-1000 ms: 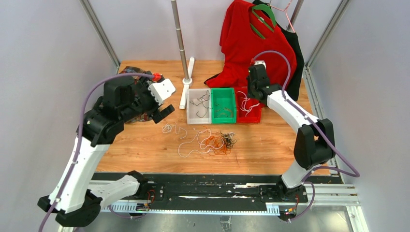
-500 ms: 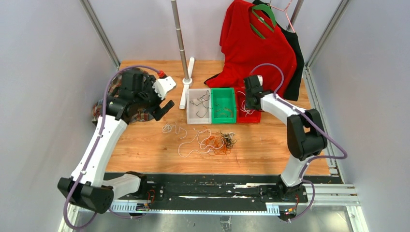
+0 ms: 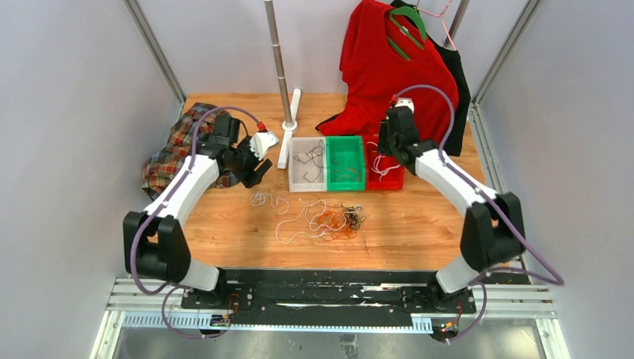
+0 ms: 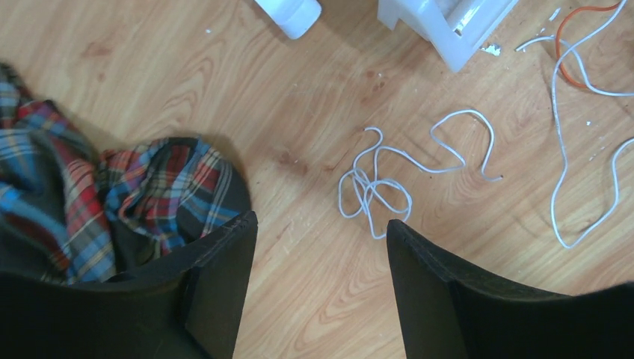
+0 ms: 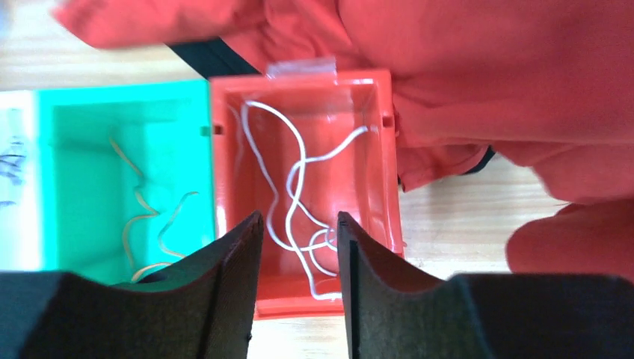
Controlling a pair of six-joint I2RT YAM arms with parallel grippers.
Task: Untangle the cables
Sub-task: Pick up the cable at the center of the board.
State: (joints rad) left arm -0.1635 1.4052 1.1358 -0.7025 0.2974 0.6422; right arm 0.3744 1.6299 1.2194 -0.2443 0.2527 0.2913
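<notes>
Both grippers are held spread and empty: left gripper [image 4: 321,233] above a loose white cable [image 4: 371,196], right gripper [image 5: 299,224] above a red bin [image 5: 299,81] containing white cabling [image 5: 295,176].

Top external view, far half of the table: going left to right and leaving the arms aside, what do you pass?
plaid cloth → pole stand → white bin → green bin → red bin
</notes>
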